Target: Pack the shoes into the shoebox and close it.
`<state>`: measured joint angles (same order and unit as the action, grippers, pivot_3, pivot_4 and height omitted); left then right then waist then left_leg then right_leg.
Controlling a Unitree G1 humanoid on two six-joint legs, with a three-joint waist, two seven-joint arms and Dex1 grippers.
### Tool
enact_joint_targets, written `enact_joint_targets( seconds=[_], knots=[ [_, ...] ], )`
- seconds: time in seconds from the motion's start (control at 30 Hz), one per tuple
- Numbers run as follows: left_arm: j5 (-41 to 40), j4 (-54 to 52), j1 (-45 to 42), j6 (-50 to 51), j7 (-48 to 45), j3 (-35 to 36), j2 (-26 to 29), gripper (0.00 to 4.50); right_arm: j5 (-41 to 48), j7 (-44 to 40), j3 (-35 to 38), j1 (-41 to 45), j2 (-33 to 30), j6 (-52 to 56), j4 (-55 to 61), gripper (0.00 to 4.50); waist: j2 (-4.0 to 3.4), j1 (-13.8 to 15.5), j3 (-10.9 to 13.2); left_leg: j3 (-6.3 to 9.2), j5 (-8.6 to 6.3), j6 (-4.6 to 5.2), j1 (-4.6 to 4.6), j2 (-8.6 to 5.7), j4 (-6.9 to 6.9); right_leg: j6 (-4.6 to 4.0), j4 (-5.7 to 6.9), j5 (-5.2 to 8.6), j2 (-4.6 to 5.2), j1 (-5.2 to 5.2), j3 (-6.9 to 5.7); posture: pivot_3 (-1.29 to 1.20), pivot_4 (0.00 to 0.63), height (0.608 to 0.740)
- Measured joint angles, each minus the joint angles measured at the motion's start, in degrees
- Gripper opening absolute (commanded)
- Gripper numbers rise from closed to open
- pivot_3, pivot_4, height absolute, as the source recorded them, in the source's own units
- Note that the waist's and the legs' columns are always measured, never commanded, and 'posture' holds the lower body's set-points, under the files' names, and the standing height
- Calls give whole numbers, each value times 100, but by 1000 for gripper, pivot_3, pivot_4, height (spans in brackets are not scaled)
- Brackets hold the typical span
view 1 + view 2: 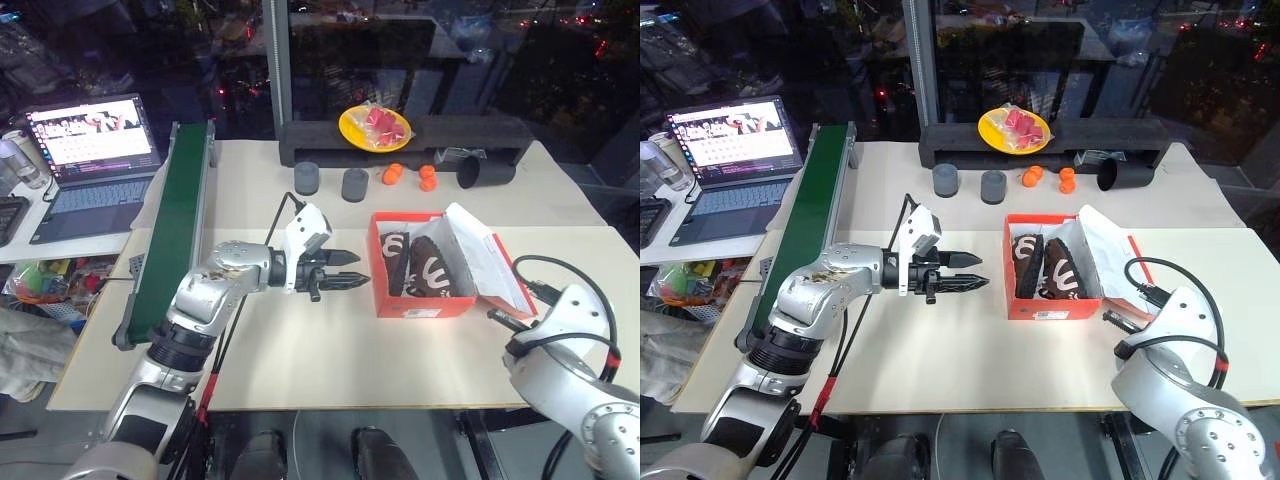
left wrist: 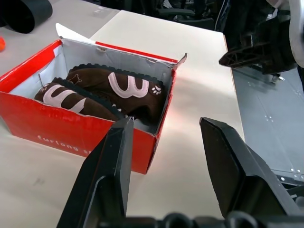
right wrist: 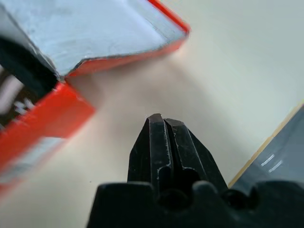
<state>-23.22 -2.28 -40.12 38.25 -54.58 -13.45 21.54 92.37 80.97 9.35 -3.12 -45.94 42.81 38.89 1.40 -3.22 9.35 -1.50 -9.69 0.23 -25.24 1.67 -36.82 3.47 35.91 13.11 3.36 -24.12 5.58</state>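
Two shoes lay side by side inside the shoebox, which sat on the table with its lid thrown open toward our right side. We held our left gripper level just beside the box's left wall, fingers spread with nothing between them. We kept our right gripper low over the table near the lid's free edge, fingers pressed together and empty. Packing looked done to us; closing remained. We judged the main risk to be the box sliding or turning when the lid was pushed over, since nothing braced it and the cardboard looked light. We also feared that the lid's white liner paper might fold under the lid, or a shoe's heel might keep it from seating flat.
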Motion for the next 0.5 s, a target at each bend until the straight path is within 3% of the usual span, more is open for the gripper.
enact_joint_targets(
  seconds=[0.3,0.5],
  knots=[
    [108,230,0,-247,45,-13,-307,2361,961,-298,490,347,1322,-1044,-1460,63,13,60,-6,-1,0,0,-4,-3,-10,38,-8,-21,-2,3,7,0,150,740],
    [150,282,14,-303,51,-22,-343,2361,953,-716,781,960,1454,-1234,-2687,63,12,70,-7,0,0,1,-4,-2,-9,40,-5,-22,-4,2,6,0,150,740]
  ],
)
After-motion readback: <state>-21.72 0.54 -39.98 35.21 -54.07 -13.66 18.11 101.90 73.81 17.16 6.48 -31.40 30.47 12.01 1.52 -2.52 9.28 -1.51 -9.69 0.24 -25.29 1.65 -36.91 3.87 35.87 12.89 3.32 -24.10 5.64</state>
